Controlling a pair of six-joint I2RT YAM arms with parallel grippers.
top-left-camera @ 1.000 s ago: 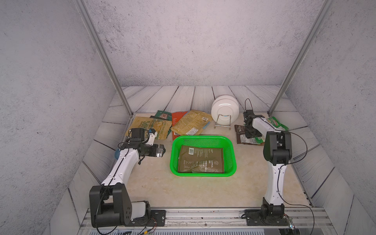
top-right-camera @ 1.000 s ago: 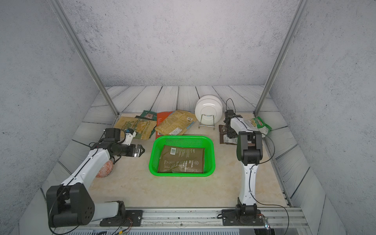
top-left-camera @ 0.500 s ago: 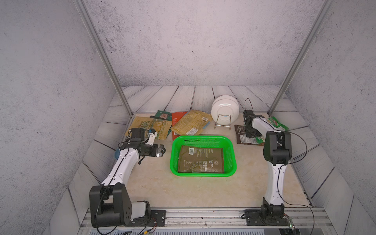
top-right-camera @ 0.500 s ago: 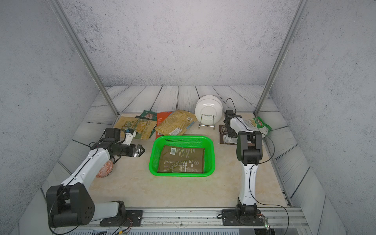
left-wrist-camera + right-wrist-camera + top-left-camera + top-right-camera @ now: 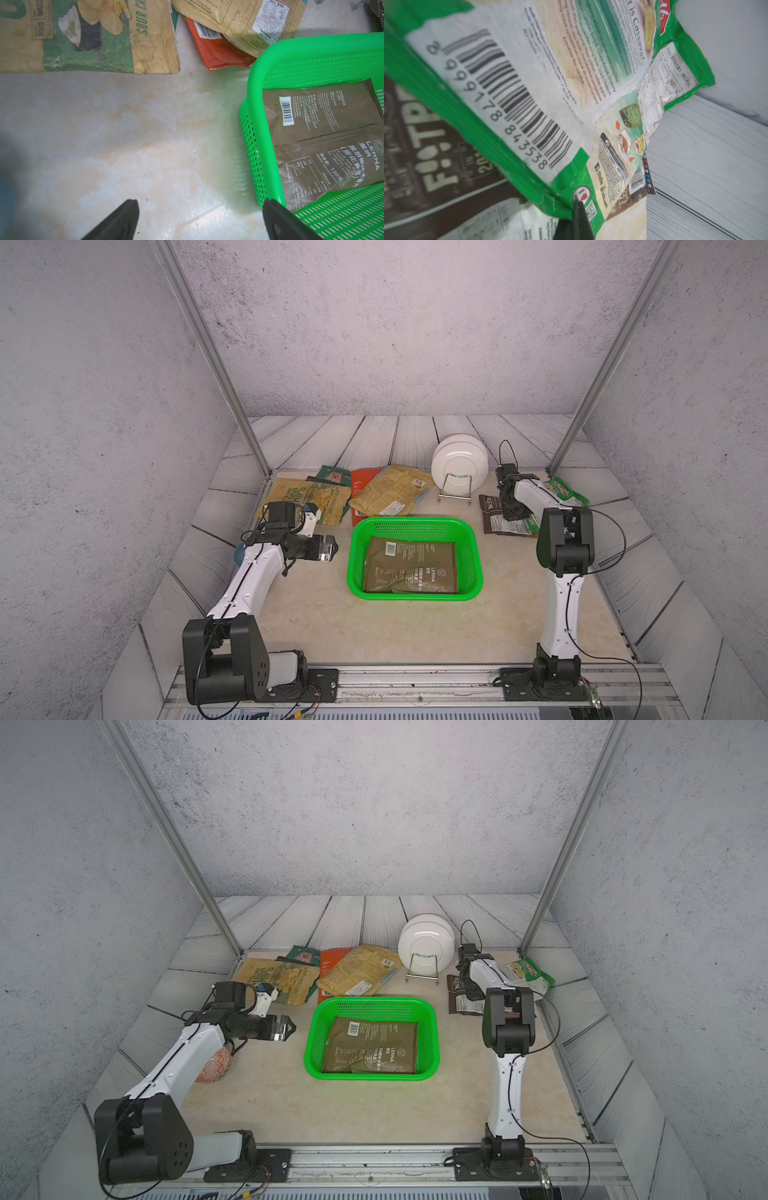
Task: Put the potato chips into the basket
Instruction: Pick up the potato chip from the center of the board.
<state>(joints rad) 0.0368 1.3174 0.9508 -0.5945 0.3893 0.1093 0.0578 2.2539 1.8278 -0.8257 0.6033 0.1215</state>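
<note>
The right gripper (image 5: 578, 205) pinched the edge of the green-white bag (image 5: 517, 87), right of the basket (image 5: 413, 521); the left gripper (image 5: 200, 207) gaped open beside it.

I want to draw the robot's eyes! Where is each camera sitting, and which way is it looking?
Top views: high above the robot's base, looking down and forward over the table; the left arm and right arm show whole.
Left wrist: on the left arm, looking down past the open left hand at the table beside the basket.
Right wrist: on the right arm, right up against the green-white bag pinched in the shut right hand.
Shared: top views and left wrist both show the brown bag in the basket.
</note>
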